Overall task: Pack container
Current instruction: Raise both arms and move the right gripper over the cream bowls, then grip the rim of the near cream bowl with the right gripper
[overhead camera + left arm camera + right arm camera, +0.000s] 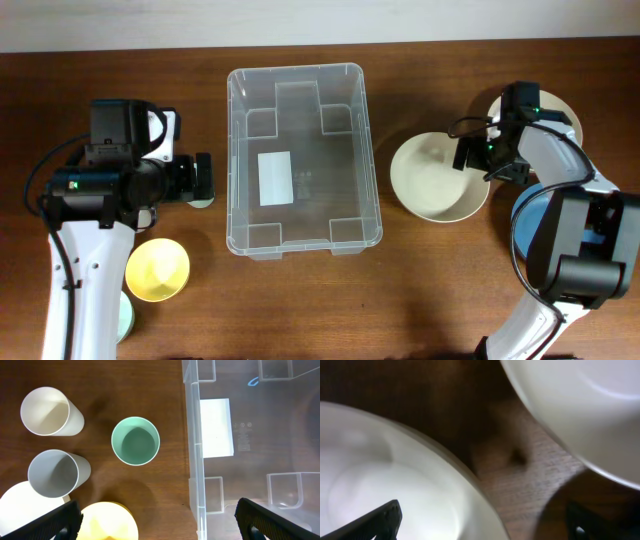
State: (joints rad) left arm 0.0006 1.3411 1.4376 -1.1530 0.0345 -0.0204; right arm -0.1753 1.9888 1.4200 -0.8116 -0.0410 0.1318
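Observation:
The container [232, 150] is a large clear plastic bin in the middle of the table, with nothing in it and a white label [274, 178] on its bottom. In the left wrist view its rim [192, 435] runs down the middle. My left gripper [203, 178] is open and empty just left of the bin, above a green cup [135, 441]; its fingers [160, 527] are both left of the bin's wall. My right gripper [478, 158] is open over the right rim of a cream bowl [430, 178]. That rim [470, 490] lies between the fingers [485, 527].
Left of the bin stand a white cup [47, 411], a grey cup [55, 473] and a yellow bowl [157, 270]. A second white bowl [560, 105] and a blue dish [528, 225] sit at the right, partly under my right arm.

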